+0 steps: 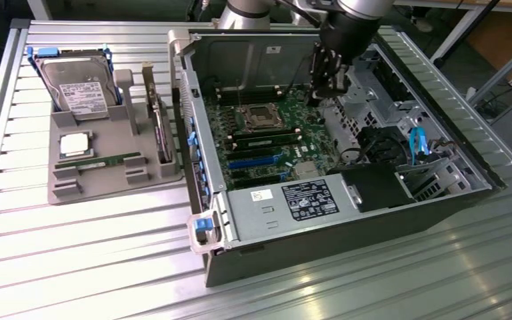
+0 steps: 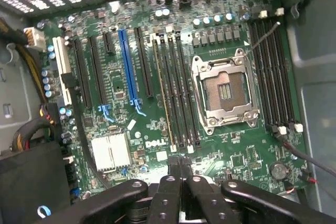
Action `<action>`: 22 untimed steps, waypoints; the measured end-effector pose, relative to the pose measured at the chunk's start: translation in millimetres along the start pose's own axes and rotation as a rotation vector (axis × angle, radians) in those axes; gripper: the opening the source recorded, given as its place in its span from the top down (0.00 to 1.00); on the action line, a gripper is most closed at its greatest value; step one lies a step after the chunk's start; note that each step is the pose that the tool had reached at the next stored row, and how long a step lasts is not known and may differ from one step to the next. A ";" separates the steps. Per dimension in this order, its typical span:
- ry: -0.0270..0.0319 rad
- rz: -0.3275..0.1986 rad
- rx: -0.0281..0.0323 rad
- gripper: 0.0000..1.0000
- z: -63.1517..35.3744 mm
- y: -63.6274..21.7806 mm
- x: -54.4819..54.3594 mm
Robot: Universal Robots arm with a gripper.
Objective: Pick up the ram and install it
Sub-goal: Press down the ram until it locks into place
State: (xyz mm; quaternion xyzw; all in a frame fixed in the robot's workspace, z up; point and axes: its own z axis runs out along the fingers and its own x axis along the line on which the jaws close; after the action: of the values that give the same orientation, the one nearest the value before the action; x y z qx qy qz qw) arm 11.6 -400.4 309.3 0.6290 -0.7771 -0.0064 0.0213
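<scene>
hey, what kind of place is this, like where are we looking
Probably a lab or workshop bench set up for computer assembly. An opened computer case lies on a slatted metal table, its motherboard exposed. Beside it, a gray parts tray holds a hard drive, processor and ram stick.

You get bright overhead light glaring off the slatted table. The open computer case sits in shade.

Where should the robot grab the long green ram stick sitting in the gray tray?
Probably around the middle of the ram, pinching its two flat faces from straight above. It seems to sit on its long edge in the gray tray, so its top edge is free, and blocks stand near its ends.
</scene>
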 end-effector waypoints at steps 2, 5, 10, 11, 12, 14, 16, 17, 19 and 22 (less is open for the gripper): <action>-0.0024 0.068 -0.0017 0.90 0.2 0.0 0.0; -0.0057 0.157 -0.0040 0.90 0.5 0.0 0.0; -0.0100 0.272 -0.0068 0.90 1.0 -0.1 0.0; -0.0109 0.296 -0.0074 0.90 1.0 0.0 0.0; -0.0122 0.333 -0.0084 0.90 1.2 0.0 0.0; -0.0144 0.393 -0.0099 0.90 1.4 -0.1 0.0; -0.0170 0.465 -0.0117 0.90 1.7 -0.1 -0.1; -0.0184 0.502 -0.0126 0.90 1.9 -0.1 -0.1; -0.0203 0.553 -0.0139 0.90 2.2 -0.1 -0.1; -0.0245 0.666 -0.0168 0.90 2.7 -0.1 -0.1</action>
State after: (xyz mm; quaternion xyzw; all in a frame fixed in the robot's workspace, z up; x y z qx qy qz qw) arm 11.6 -400.4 306.6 0.3403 -0.9401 -0.0130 0.0181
